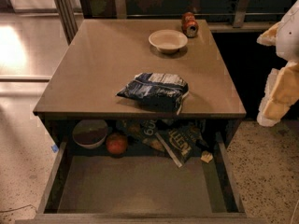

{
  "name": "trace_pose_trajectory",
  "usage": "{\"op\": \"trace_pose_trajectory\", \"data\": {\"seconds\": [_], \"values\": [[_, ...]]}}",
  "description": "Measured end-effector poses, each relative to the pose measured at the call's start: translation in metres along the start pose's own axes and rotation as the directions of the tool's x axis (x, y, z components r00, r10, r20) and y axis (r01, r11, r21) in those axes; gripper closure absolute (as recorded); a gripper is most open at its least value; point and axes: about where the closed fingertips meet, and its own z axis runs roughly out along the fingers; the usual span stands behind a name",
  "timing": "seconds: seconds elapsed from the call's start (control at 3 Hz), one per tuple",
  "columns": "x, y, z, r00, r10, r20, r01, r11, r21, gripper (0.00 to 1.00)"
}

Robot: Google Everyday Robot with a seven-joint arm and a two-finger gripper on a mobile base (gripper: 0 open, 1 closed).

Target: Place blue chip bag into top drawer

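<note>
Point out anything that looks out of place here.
The red can appears to lie on its side at the far edge of the table, beside the bowl. The gripper hangs right of the table, touching nothing.

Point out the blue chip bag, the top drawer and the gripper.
blue chip bag (154, 91): camera view, middle of its crumpled top.
top drawer (135, 185): camera view, bare grey floor.
gripper (279, 94): camera view, pale padded part at the right edge, beside the table.
</note>
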Motion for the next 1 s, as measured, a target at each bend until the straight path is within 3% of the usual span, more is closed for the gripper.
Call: {"op": "trace_pose_trajectory", "data": {"seconds": [0.33,1.0], "values": [[-0.001,-0.001,0.001,1.000,0.002,-0.003,-0.002,0.9999,0.011,0.00],[-0.028,-0.033,0.024,1.000,0.005,0.010,-0.005,0.9999,0.015,0.00]]}}
